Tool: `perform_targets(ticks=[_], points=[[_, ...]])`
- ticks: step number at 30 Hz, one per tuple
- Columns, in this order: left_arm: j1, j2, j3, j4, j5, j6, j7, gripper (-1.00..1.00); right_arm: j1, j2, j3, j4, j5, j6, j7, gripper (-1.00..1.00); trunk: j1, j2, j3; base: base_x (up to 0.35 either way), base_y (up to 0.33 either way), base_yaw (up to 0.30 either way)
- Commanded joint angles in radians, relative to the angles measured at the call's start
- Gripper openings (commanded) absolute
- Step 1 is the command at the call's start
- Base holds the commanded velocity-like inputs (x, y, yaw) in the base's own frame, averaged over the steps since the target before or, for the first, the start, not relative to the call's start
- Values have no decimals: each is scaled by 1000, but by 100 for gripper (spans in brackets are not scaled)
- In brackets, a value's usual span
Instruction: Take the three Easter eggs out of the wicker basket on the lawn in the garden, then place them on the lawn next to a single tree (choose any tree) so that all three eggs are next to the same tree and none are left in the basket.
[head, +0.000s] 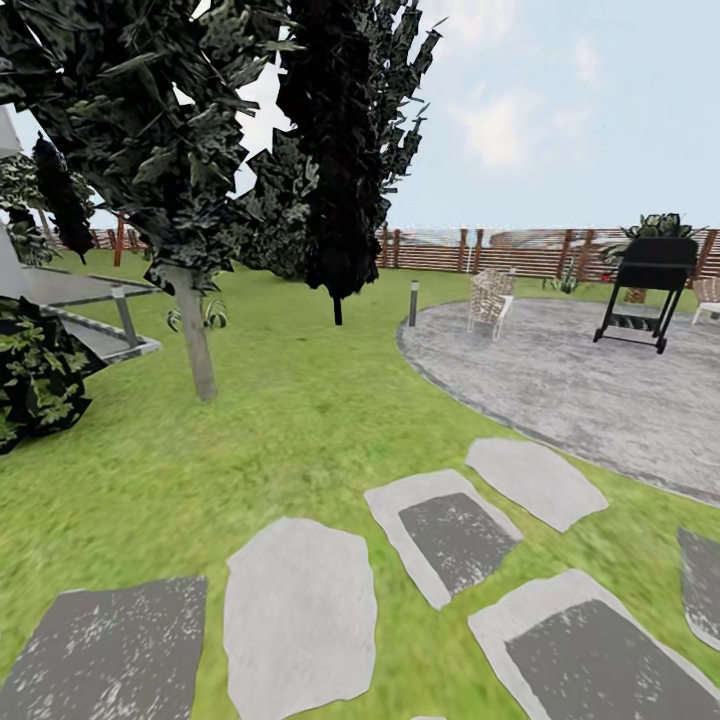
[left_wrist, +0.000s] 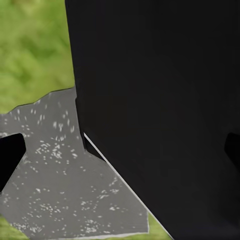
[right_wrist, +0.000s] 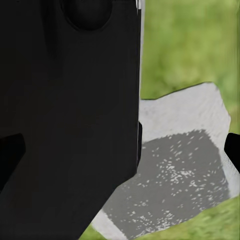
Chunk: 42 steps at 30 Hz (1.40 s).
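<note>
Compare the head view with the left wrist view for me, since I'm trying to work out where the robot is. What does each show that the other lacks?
Head view alone: a pale-trunked tree, a dark cypress, the fence, a round paved patio with a black grill and a chair. Left wrist view alone: a large black robot part close to the camera. Both: lawn and grey stepping stones.

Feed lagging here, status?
Tools: state unreadable in wrist views. Pale-trunk tree ahead-left on lawn. Stepping stones underfoot; grill on patio, right.
</note>
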<state>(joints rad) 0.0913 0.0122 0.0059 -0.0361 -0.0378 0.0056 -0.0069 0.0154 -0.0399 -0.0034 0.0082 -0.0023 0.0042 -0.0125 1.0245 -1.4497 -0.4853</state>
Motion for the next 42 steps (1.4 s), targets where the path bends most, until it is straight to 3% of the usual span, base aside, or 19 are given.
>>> perform_targets(ticks=[1, 33, 42], points=[[1, 0, 1, -2, -4, 1, -1, 100, 0, 0, 0, 0, 0, 0, -1, 100, 1, 0, -1, 262, 0, 0], [1, 0, 1, -2, -4, 1, -1, 100, 0, 0, -1, 0, -1, 0, -1, 100, 1, 0, -1, 259, 0, 0], [1, 0, 0, -2, -5, 1, -1, 100, 0, 0, -1, 0, -1, 0, -1, 100, 1, 0, -1, 72, 0, 0]])
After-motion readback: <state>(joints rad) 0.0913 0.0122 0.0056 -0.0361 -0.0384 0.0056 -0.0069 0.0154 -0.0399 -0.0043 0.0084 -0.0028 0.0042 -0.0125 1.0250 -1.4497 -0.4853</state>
